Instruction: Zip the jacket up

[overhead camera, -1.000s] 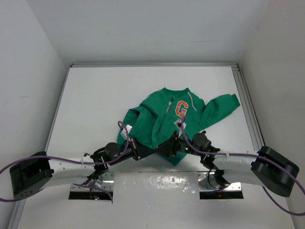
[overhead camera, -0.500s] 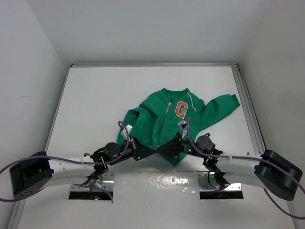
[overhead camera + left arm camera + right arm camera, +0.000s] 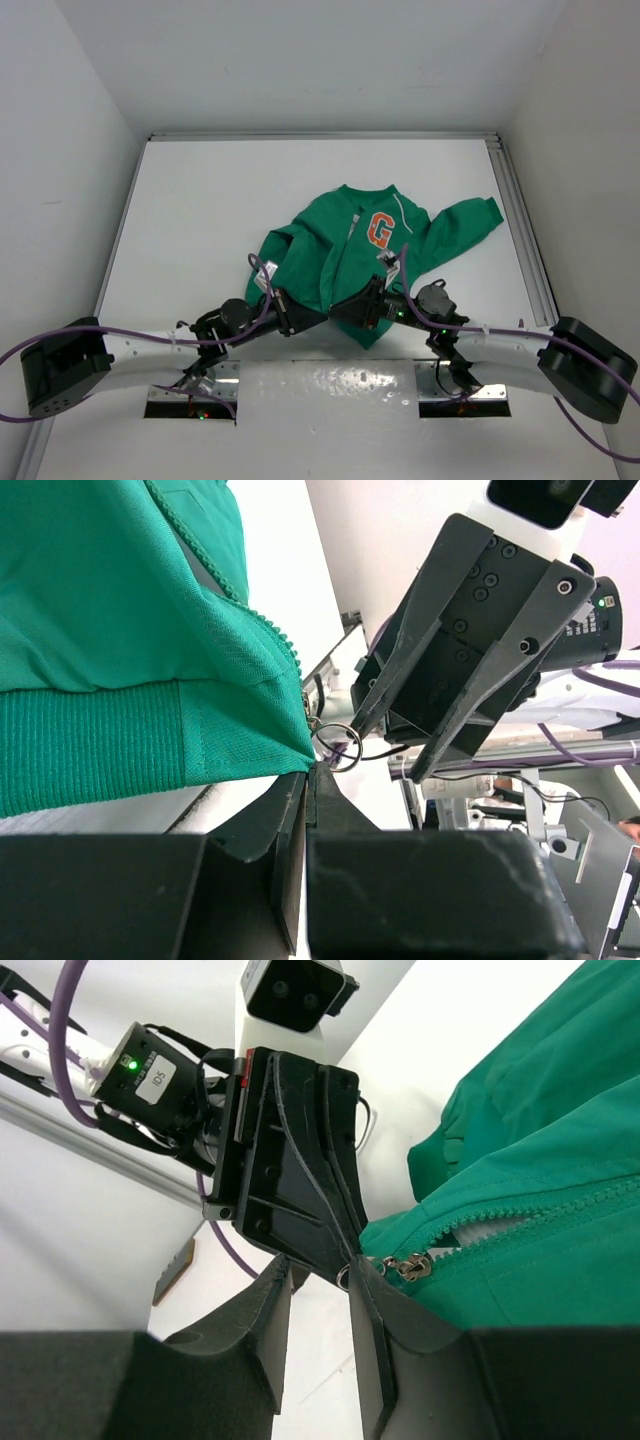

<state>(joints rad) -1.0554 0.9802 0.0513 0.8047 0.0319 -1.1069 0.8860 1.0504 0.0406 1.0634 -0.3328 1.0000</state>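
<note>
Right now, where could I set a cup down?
The table is bare between the jacket and the back wall, and all along its left side. It is crowded at the near edge, where the left pincer and right pincer meet at the jacket's hem.

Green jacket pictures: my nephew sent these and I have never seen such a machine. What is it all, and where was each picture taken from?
These are two robot arms, left and right, bolted at the near edge of a white table. The wide picture looks down from above and behind them. The other two come from a camera on each wrist. A small green jacket lies on the table. The left claw is shut on the jacket's bottom corner beside the zipper. The right claw is open, close around the zipper pull's ring, not yet gripping it.
</note>
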